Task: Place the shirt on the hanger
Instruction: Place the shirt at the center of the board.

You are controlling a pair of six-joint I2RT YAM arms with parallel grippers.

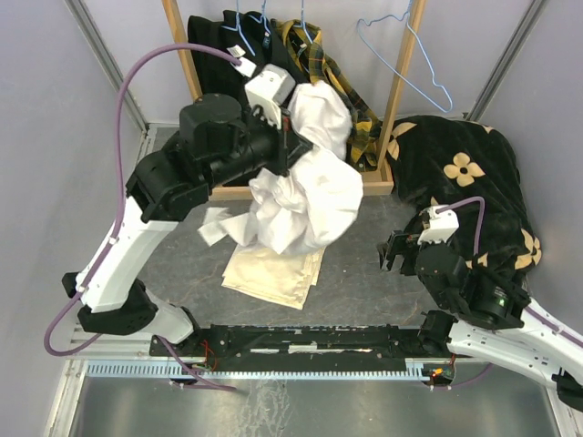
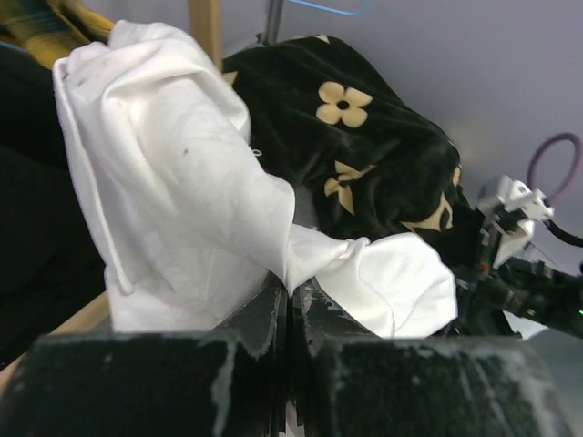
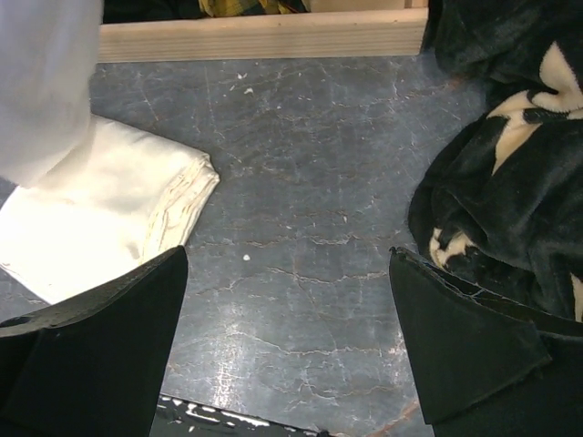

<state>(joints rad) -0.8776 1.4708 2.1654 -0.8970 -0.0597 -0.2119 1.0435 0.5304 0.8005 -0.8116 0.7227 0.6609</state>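
Observation:
The white shirt (image 1: 305,196) hangs bunched in the air over the middle of the table, its lower folds trailing toward the table. My left gripper (image 2: 291,296) is shut on a pinch of the shirt (image 2: 173,182); cloth spills out to both sides of the closed fingers. In the top view the left gripper (image 1: 293,138) is plainly visible beside the cloth, close to the rack. The light-blue wire hanger (image 1: 405,55) hangs bare at the rack's right end, apart from the shirt. Low at the right, my right gripper (image 1: 393,250) (image 3: 287,337) stands open over bare tabletop.
A cream folded cloth (image 1: 273,269) (image 3: 100,209) lies below the shirt. A black blanket with cream flowers (image 1: 474,182) (image 3: 510,182) is heaped on the right. The wooden rack (image 1: 398,91) holds black and plaid clothes (image 1: 328,73). A black rail (image 1: 310,341) runs along the near edge.

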